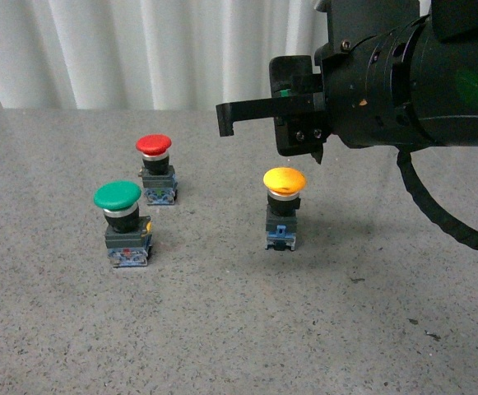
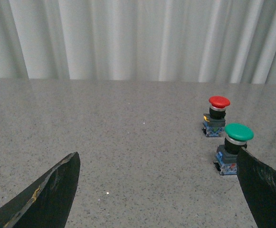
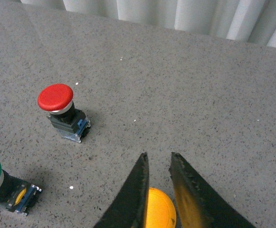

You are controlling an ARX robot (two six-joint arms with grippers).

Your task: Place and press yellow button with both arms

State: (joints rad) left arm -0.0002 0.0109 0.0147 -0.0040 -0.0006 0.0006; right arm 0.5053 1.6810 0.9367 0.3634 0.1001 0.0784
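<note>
The yellow button [image 1: 284, 182] stands upright on the grey table, right of centre, with a yellow cap and a blue-grey base. My right gripper [image 1: 225, 118] is slightly open and empty. It hovers above the button, its thin fingers reaching left past the cap. In the right wrist view the slightly open gripper [image 3: 158, 155] has the yellow cap [image 3: 160, 210] under its fingers. My left gripper [image 2: 157, 153] is open wide and empty over bare table. It does not show in the front view. The yellow button is out of the left wrist view.
A green-capped button [image 1: 117, 197] stands front left and a red-capped button [image 1: 154, 146] behind it; both show in the left wrist view, the green [image 2: 238, 132] and the red [image 2: 219, 101]. White curtains [image 1: 140, 49] close off the table's far edge.
</note>
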